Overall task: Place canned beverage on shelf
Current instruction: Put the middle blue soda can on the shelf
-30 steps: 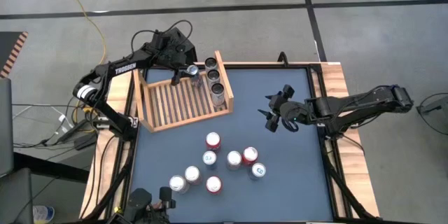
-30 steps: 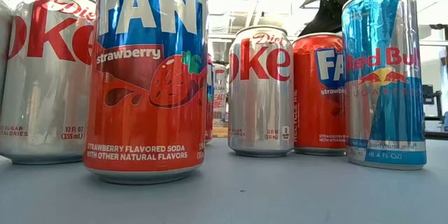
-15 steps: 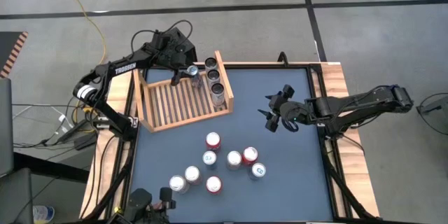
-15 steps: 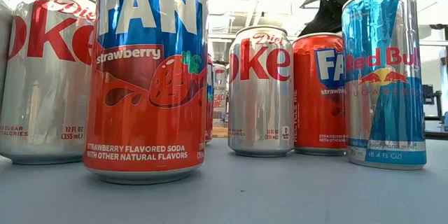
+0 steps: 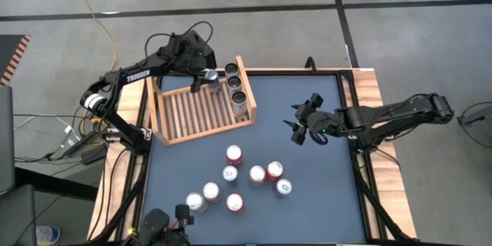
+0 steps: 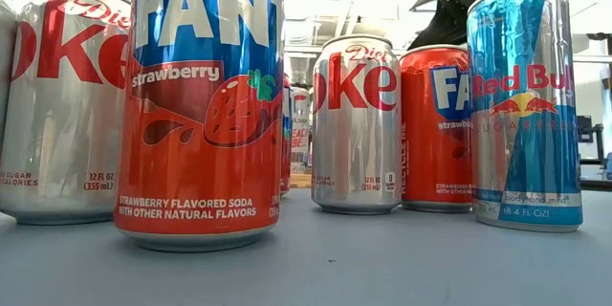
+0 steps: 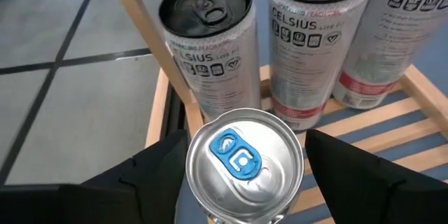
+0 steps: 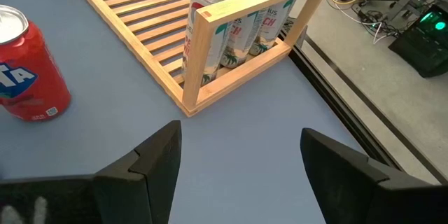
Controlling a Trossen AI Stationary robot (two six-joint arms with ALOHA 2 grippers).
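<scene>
The light-wood slatted shelf (image 5: pixel 201 111) lies at the table's far left. Three black-topped Celsius cans (image 5: pixel 236 91) stand in a row along its right side board. A silver can with a blue tab (image 7: pixel 245 164) stands upright at the shelf's far end, beside that row. My left gripper (image 7: pixel 245 143) is open, with one finger on each side of this can's top and a narrow gap showing at each. My right gripper (image 5: pixel 302 127) hangs open over the table's right part, right of the shelf, with nothing between its fingers.
Several loose cans (image 5: pixel 246 181) stand in a cluster on the blue mat at the near middle, among them a strawberry Fanta (image 6: pixel 206 105), Diet Cokes and a Red Bull (image 6: pixel 524 105). A red Fanta can (image 8: pixel 28 70) stands near the shelf's near corner. Bare mat lies right of the cluster.
</scene>
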